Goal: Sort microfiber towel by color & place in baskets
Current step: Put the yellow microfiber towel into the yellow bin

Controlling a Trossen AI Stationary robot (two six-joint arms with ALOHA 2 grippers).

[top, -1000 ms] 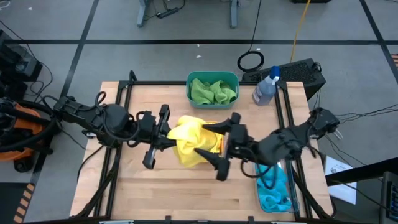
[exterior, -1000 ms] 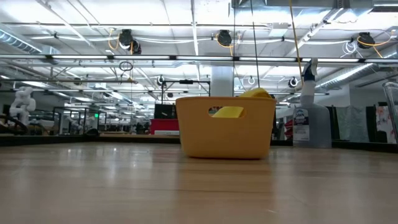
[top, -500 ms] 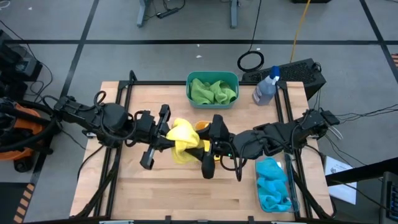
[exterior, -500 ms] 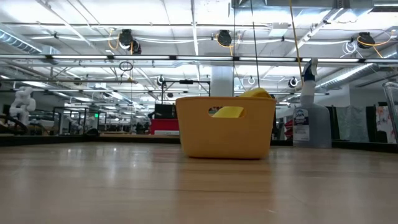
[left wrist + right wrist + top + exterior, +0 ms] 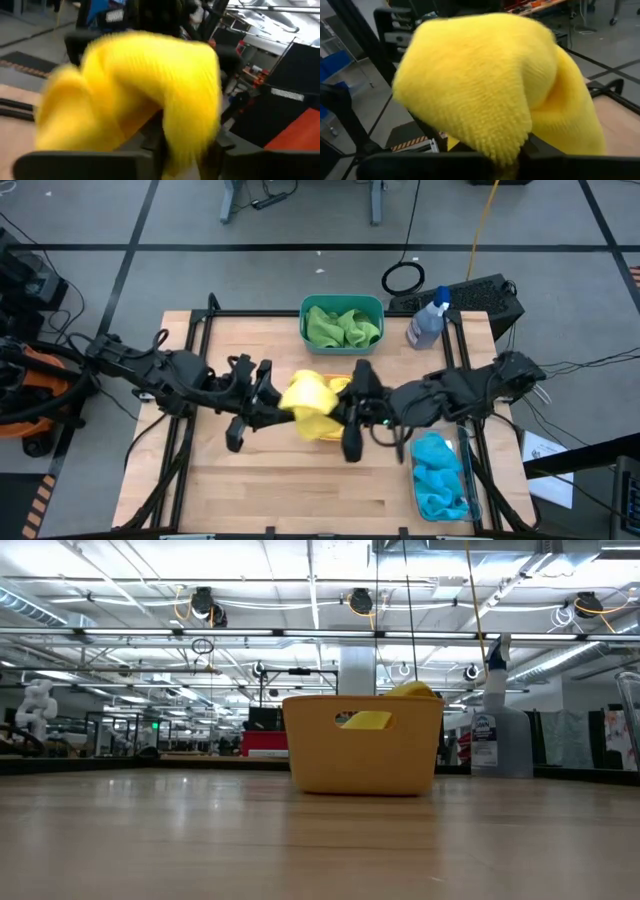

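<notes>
A yellow microfiber towel [image 5: 310,402] hangs bunched in the air over the orange basket [image 5: 341,385], between my two grippers. My left gripper [image 5: 272,398] is opening at its left end and my right gripper [image 5: 338,410] is shut on its right end. Another yellow towel [image 5: 366,720] lies in the orange basket [image 5: 362,755]. Green towels [image 5: 342,326] fill the teal basket [image 5: 305,315] at the far edge. Blue towels [image 5: 438,478] lie in the clear basket [image 5: 468,480] at the near right. My left gripper has a hanging fold of the yellow towel [image 5: 182,150] between its two fingers, coming level from the table's left. The rest of the towel bulges up in front of the fingers, clear of the table. My right gripper pinches the towel's other end [image 5: 505,150] between its two fingers, coming nearly level from the table's right. The towel humps over the fingers and hides the contact itself.
A clear spray bottle [image 5: 427,323] with a blue top stands at the far right, beside the teal basket. Black frame rails [image 5: 205,340] run along the table's left and right sides. Bare wood [image 5: 290,490] lies toward the near edge.
My right gripper has swung toward the table's left, up to the yellow towel, and has shut on its right end. My left gripper has rolled a little in place. The towel has drawn into a smaller bunch between the two grippers.
</notes>
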